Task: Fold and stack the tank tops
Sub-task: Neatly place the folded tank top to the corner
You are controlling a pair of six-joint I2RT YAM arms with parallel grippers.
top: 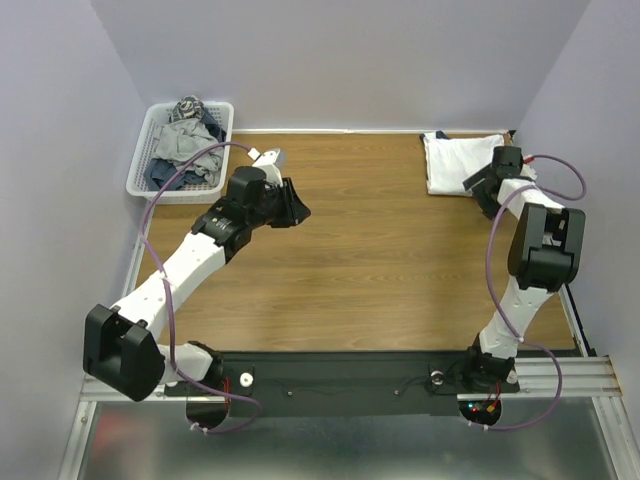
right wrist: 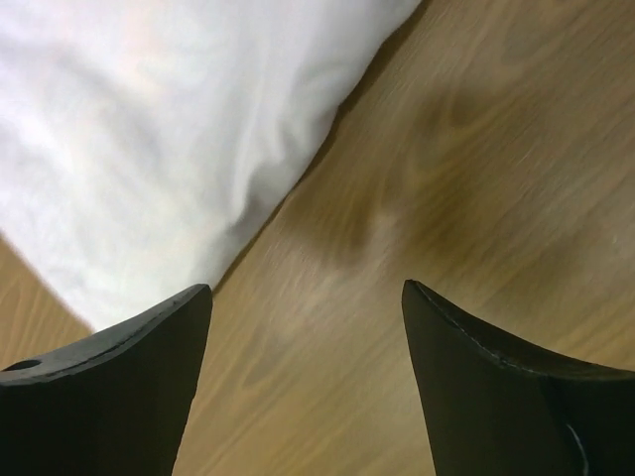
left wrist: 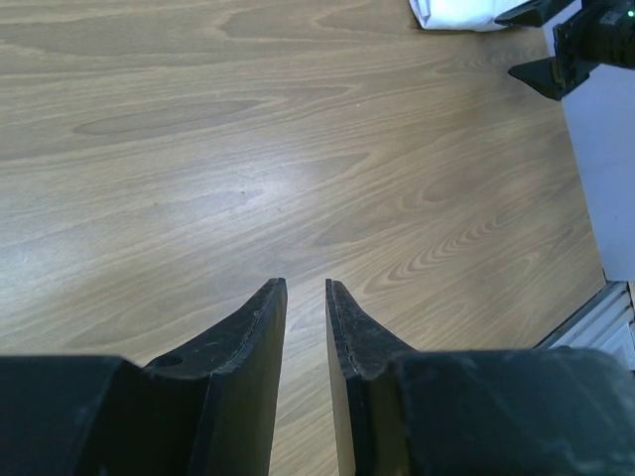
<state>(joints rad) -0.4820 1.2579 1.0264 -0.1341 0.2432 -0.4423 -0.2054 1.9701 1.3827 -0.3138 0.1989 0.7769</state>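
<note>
A folded white tank top (top: 458,160) lies at the table's far right; it also shows in the left wrist view (left wrist: 456,12) and fills the upper left of the right wrist view (right wrist: 149,129). My right gripper (top: 482,186) is open wide and empty, low over the bare wood just beside the shirt's near edge (right wrist: 308,293). My left gripper (top: 298,208) hangs over the left middle of the table, empty, its jaws parted by only a narrow gap (left wrist: 306,288). More crumpled tops (top: 186,140), grey and dark, fill the basket.
A white mesh basket (top: 138,170) stands at the far left corner, just behind the left arm. Wood table (top: 360,260) between the arms. A metal rail (top: 590,340) runs along the right edge. Walls close in on three sides.
</note>
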